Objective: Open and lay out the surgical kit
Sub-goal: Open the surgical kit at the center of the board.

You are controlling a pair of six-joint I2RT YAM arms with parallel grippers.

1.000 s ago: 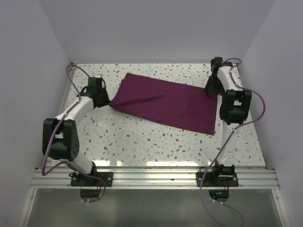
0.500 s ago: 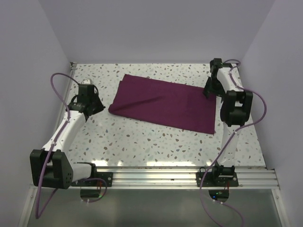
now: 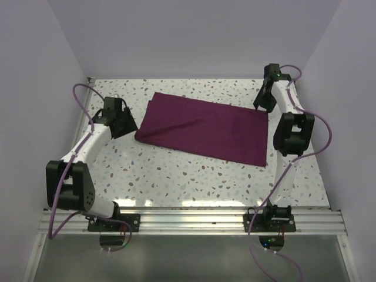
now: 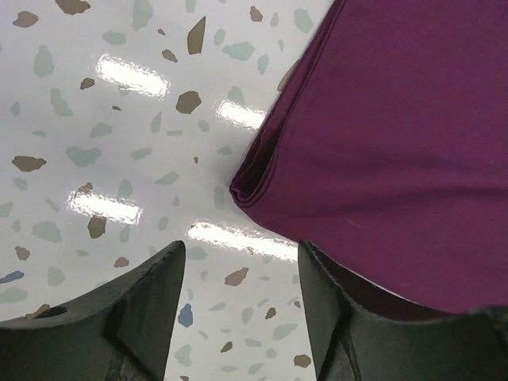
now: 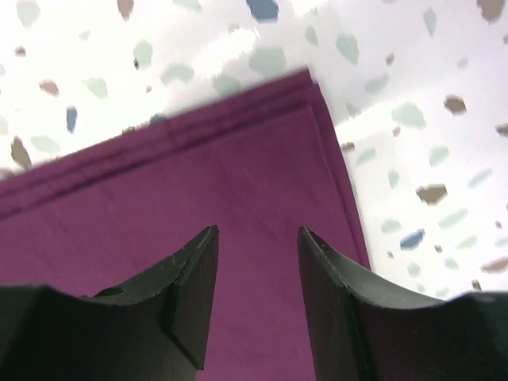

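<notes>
The folded maroon cloth wrap (image 3: 202,130) fills the middle of the speckled table (image 3: 176,173), slanting from upper left to lower right. Open tabletop runs across the lower half of the top view and in a narrow strip above the cloth. The left gripper (image 3: 125,123), fingers apart, is just left of the cloth's left corner, and the right gripper (image 3: 262,104) hangs over its upper right corner. Walls (image 3: 53,88) close in the left, right and back.

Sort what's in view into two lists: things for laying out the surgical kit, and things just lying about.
For the job: folded dark purple cloth wrap; left end effector; right end effector, both open.
Just lying about: no stray items visible, only the white speckled terrazzo table.
</notes>
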